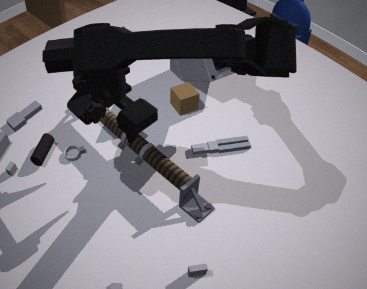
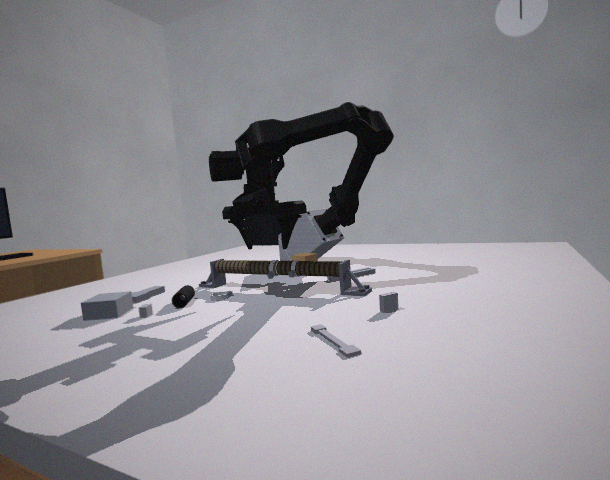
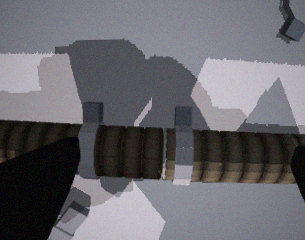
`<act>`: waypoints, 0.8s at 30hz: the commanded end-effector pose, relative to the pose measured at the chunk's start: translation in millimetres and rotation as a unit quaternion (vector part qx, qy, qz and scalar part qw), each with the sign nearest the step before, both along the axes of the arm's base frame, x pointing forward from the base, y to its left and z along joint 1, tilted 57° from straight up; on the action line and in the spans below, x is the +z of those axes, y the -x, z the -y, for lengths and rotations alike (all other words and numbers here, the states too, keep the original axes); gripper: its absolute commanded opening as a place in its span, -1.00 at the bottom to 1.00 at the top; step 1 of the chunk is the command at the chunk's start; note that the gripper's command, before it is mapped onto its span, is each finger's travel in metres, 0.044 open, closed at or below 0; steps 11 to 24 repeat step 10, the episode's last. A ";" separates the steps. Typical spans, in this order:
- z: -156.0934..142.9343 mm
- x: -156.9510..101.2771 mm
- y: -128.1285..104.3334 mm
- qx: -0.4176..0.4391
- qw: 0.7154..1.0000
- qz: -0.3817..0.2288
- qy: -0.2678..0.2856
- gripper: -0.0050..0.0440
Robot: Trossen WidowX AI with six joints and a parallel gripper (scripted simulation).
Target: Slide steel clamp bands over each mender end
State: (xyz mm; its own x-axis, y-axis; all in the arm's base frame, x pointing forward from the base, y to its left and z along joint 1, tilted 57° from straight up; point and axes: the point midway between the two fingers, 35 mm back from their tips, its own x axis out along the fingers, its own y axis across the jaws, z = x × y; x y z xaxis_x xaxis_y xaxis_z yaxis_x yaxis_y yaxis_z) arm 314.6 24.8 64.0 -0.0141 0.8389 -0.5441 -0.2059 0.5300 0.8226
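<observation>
The brown ribbed hose (image 1: 152, 155) lies across the table between two grey end brackets, the near one (image 1: 194, 198) in plain sight. In the wrist view the hose (image 3: 139, 154) runs level, with two steel bands on it: one (image 3: 88, 150) toward the left, one (image 3: 183, 154) near the middle. In the top view one band (image 1: 145, 150) shows clear of the fingers and the other (image 1: 125, 137) sits partly under a finger. My gripper (image 1: 111, 127) is wide open and empty. It hovers above the hose, its fingers apart from the hose and both bands (image 3: 184, 160).
A brown cube (image 1: 184, 97) stands behind the hose. A flat grey tool (image 1: 221, 144) lies to its right. A loose ring clamp (image 1: 73, 152), a black cylinder (image 1: 42, 149) and several small grey blocks lie to the left. The arm's base (image 1: 199, 70) is at the back.
</observation>
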 end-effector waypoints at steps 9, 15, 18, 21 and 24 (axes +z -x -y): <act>37.3 20.9 -2.1 -0.010 1.000 0.007 0.001 1.00; 37.3 20.9 -2.1 -0.010 1.000 0.007 0.001 1.00; 37.3 20.9 -2.1 -0.010 1.000 0.007 0.001 1.00; 37.3 20.9 -2.1 -0.010 1.000 0.007 0.001 1.00; 37.3 20.9 -2.1 -0.010 1.000 0.007 0.001 1.00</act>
